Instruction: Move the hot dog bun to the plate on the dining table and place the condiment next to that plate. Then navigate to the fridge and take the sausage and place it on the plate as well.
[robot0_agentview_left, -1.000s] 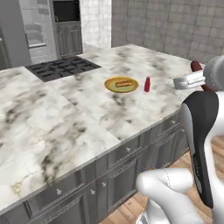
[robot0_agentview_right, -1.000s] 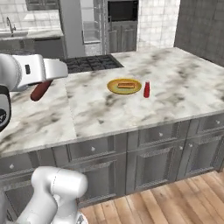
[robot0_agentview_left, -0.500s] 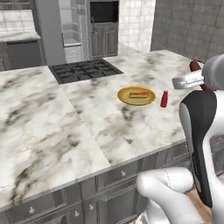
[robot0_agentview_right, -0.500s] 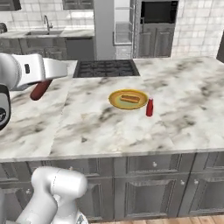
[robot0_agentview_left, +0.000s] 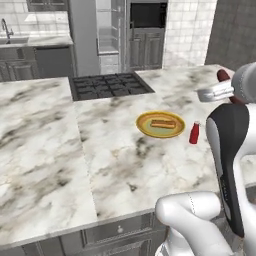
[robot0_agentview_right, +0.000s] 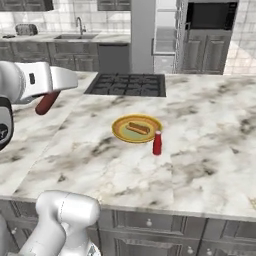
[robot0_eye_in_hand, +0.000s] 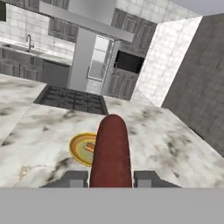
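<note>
My gripper (robot0_eye_in_hand: 111, 179) is shut on the sausage (robot0_eye_in_hand: 111, 148), a reddish-brown stick that points out ahead of the fingers (robot0_eye_in_hand: 146, 178). It hangs high above the dining table (robot0_agentview_right: 210, 125), at the near left of the plate (robot0_agentview_right: 136, 129) in the right base view, well apart from it. The sausage (robot0_agentview_right: 47, 102) sticks forward out of the hand (robot0_agentview_right: 52, 95). The yellow plate (robot0_agentview_left: 161, 124) holds the hot dog bun (robot0_agentview_left: 161, 123). Just right of it stands the red condiment (robot0_agentview_left: 194, 133) bottle, upright. The pale grey fridge (robot0_agentview_right: 150, 35) stands behind the island.
A black cooktop (robot0_agentview_left: 110, 85) is set into the marble beyond the plate. A dark wall oven (robot0_agentview_left: 147, 15) stands right of the fridge, and a sink counter (robot0_agentview_right: 75, 37) runs along the back left. Bare marble lies all around the plate.
The whole scene has shifted as the base drove along the island; the plate now sits more centrally and straight ahead. The gripper still holds the sausage the same way.
</note>
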